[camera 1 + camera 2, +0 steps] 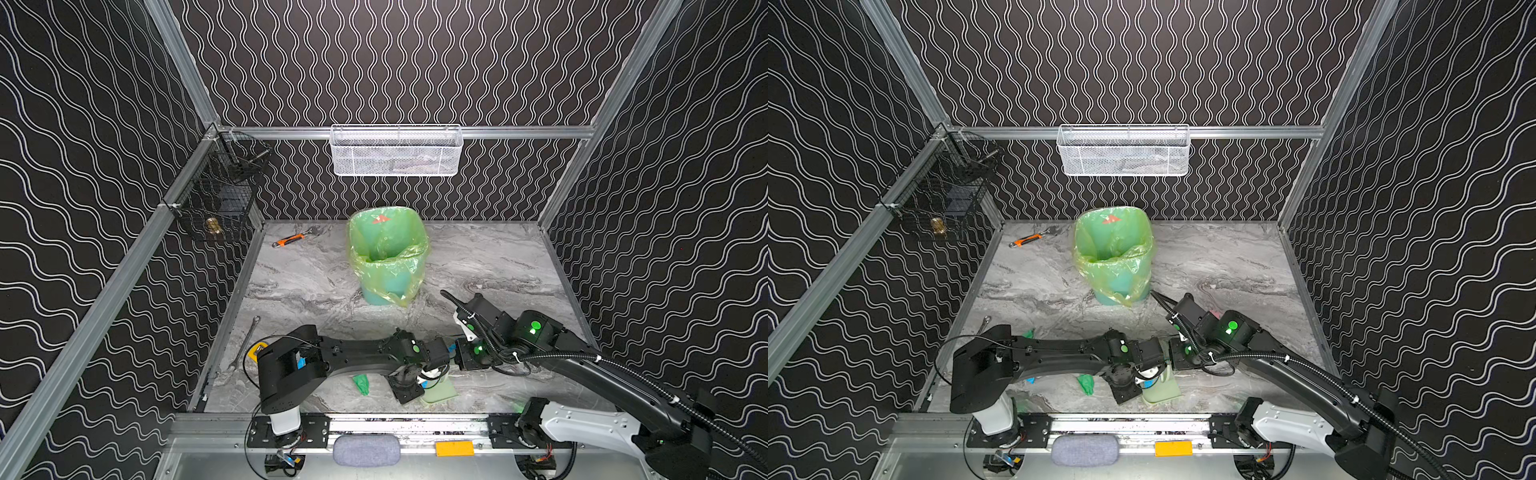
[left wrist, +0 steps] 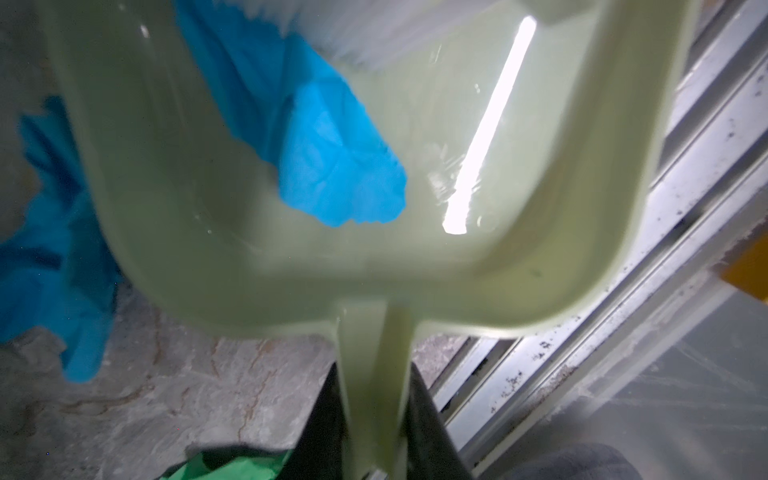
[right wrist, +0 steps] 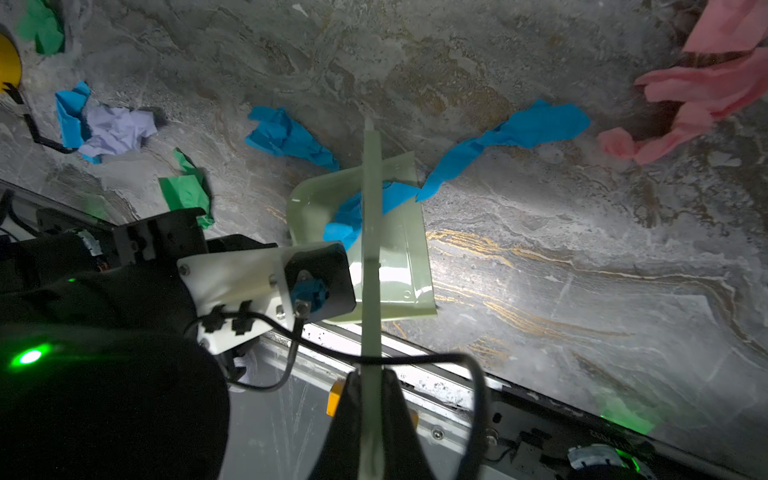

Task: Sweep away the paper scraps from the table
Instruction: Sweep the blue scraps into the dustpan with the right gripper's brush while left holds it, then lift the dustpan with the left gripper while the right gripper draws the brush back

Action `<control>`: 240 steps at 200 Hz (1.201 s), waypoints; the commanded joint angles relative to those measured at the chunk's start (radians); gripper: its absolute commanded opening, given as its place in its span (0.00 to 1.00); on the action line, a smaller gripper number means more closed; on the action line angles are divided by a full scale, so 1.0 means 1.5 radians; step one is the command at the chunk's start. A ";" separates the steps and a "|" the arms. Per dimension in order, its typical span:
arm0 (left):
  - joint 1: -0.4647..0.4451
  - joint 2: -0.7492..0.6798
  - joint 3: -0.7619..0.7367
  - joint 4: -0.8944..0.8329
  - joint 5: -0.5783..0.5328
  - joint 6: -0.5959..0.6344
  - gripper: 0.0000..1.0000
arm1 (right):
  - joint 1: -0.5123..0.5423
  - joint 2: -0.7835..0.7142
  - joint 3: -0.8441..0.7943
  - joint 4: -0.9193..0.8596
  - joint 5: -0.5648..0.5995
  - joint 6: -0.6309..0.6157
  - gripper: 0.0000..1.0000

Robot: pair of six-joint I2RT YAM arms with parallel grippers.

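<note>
Paper scraps [image 3: 286, 137] litter the table [image 3: 540, 270] ahead of the right claw [image 3: 371, 384], clamped on the brush [image 3: 371, 187]; a blue scrap [image 2: 332, 166] lies in the dustpan [image 2: 208, 249] the left claw [image 2: 374, 390] pinches. Tilting could spill it.

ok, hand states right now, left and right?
left hand: closed, holding the dustpan by its handle.
right hand: closed, holding the brush by its handle.

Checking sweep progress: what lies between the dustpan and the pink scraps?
A long blue scrap lies stretched between the dustpan and the pink scraps; this shows in the right wrist view.
</note>
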 commanded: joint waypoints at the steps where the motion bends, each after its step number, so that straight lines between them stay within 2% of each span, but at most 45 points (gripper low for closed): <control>1: 0.001 -0.011 -0.006 0.007 -0.011 -0.010 0.00 | -0.002 -0.013 0.019 -0.052 0.047 0.021 0.00; 99: 0.000 -0.109 -0.041 0.016 -0.042 -0.042 0.00 | -0.044 -0.083 0.065 -0.093 0.088 0.042 0.00; 149: -0.003 -0.160 -0.044 0.006 -0.078 -0.054 0.00 | -0.118 -0.098 0.115 -0.103 0.088 0.004 0.00; 187: -0.004 -0.192 -0.005 -0.036 -0.124 -0.060 0.00 | -0.199 -0.105 0.148 -0.107 0.064 -0.043 0.00; 240: -0.004 -0.220 0.093 -0.131 -0.188 -0.056 0.00 | -0.265 -0.106 0.158 -0.095 0.037 -0.085 0.00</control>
